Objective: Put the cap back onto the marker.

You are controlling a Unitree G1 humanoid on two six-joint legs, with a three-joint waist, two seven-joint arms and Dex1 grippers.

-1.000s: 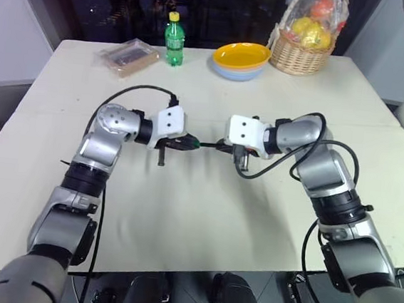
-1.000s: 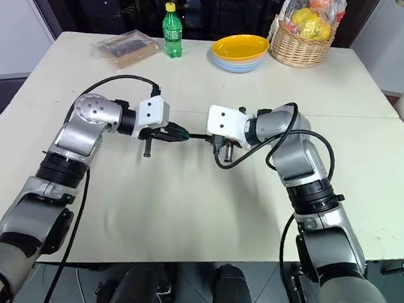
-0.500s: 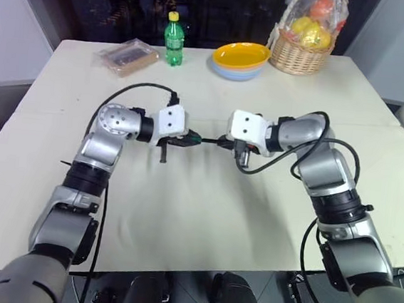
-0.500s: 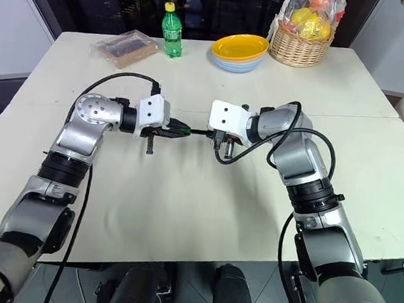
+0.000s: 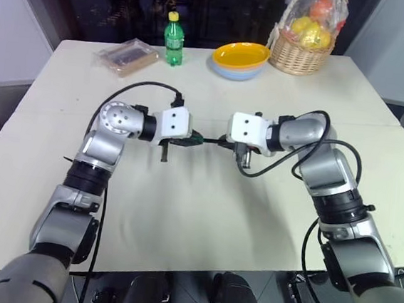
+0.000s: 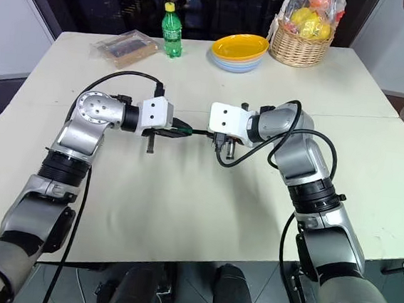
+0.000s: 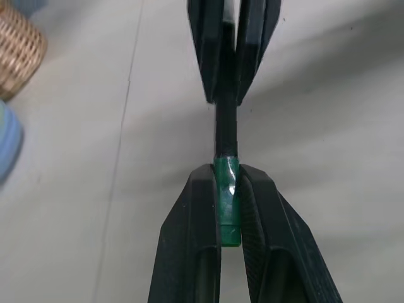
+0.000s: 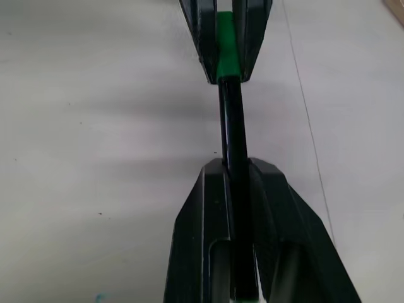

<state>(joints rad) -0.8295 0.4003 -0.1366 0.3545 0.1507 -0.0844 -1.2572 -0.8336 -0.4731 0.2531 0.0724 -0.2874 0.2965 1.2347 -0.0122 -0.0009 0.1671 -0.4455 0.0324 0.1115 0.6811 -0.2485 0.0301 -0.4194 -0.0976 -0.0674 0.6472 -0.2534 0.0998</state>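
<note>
Above the table [image 5: 181, 214], from the head views, we see our left gripper [image 5: 188, 142] and right gripper [image 5: 224, 142] facing each other, the marker [image 5: 208, 143] bridging them. From the left wrist, our fingers [image 7: 192, 252] clamp the cap [image 7: 226, 199], seated on the marker's end. From the right wrist, our fingers [image 8: 202, 240] pinch the marker's barrel.
</note>
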